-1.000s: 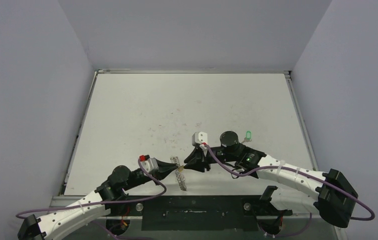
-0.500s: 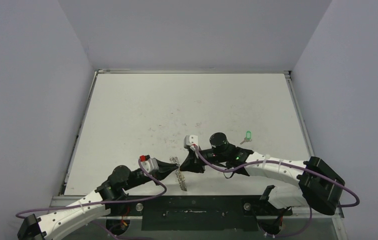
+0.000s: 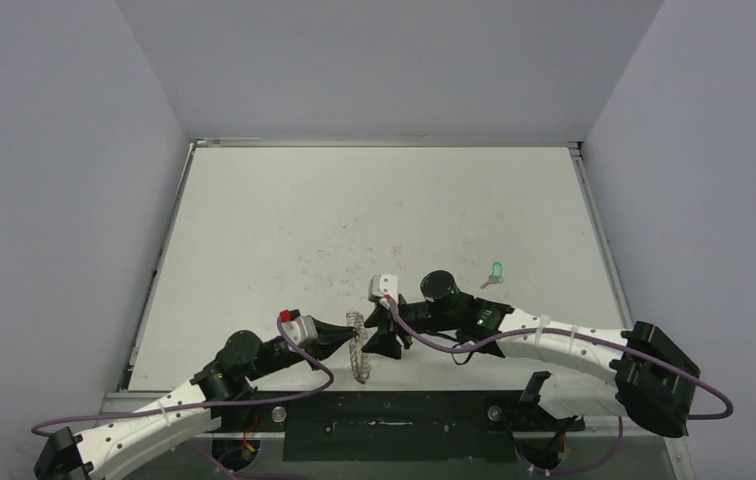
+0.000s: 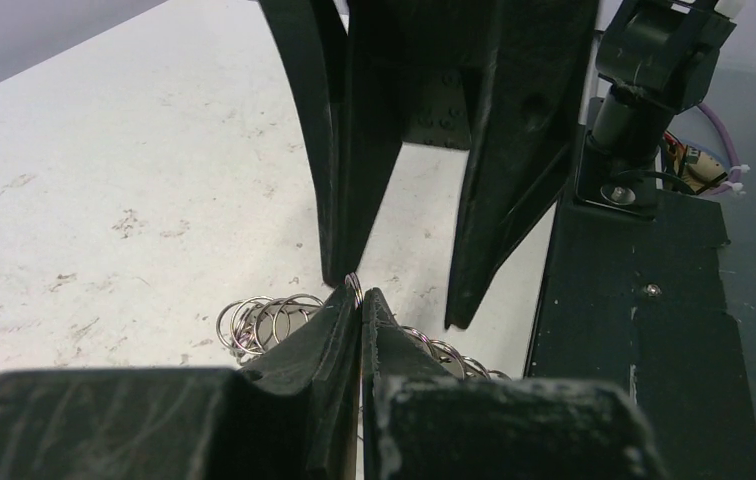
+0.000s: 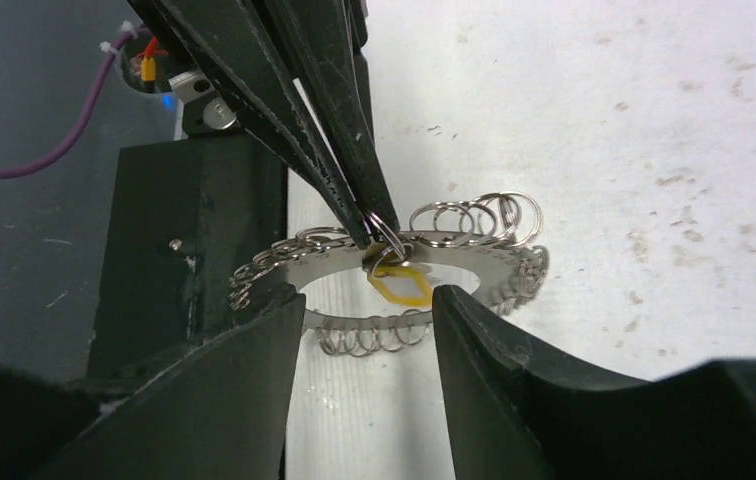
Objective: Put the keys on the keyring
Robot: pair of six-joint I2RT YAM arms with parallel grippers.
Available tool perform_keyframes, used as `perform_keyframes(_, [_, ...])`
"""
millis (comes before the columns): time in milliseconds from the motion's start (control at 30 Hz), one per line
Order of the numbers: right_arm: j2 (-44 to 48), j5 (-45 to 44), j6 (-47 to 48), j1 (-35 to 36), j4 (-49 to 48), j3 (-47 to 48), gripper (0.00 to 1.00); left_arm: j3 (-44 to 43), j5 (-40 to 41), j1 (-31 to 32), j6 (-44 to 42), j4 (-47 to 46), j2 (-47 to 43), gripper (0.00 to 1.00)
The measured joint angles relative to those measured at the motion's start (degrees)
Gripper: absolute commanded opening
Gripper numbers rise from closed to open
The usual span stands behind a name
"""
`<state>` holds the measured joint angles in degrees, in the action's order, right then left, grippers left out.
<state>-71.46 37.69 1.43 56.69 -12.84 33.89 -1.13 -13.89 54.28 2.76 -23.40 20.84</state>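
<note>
The keyring [image 5: 326,268], a flat silver ring fringed with wire loops, hangs just above the table near its front edge. My left gripper [image 4: 361,296] is shut on one of its small loops [image 5: 384,228]. The yellow key [image 5: 401,287] hangs in the ring's open centre, right at that pinched loop. Just short of the yellow key, my right gripper [image 5: 369,305] is open with nothing between its fingers [image 4: 354,150]. In the top view the ring [image 3: 358,352] sits between the left gripper [image 3: 344,333] and the right gripper [image 3: 382,342]. The green key [image 3: 496,270] lies on the table to the right.
The white table [image 3: 354,210] is scuffed in its middle and walled on three sides. A dark mounting strip [image 3: 394,425] with the arm bases runs along the near edge, close under the ring.
The right gripper has opened and let go of the yellow key, which now hangs at the ring. The right arm drew back slightly. The left gripper kept hold of the ring.
</note>
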Motion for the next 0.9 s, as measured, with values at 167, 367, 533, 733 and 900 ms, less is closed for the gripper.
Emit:
perform_keyframes(167, [8.92,-6.4,0.33,-0.94,3.87,-0.22,0.78,-0.57,2.05,0.0,0.55,-0.35,1.44,0.0])
perform_keyframes(367, [18.86,-18.36,-1.7,-2.36,4.83,-3.52,0.96,-6.38,6.56,0.0,2.12,0.22,12.0,0.0])
perform_keyframes(533, [22.03,-26.23,-4.83,-3.1,7.06,-6.14,1.0,-16.9,12.11,0.0,6.29,4.09,26.73,0.0])
perform_keyframes(733, [24.33,-34.49,-10.73,-3.61,10.93,-6.58,1.0,-29.73,19.65,-0.15,12.02,8.83,44.61,0.2])
perform_keyframes(900, [25.75,-41.81,-18.67,-4.24,15.87,-6.6,1.0,-33.44,19.8,-2.69,17.4,11.82,54.38,0.93])
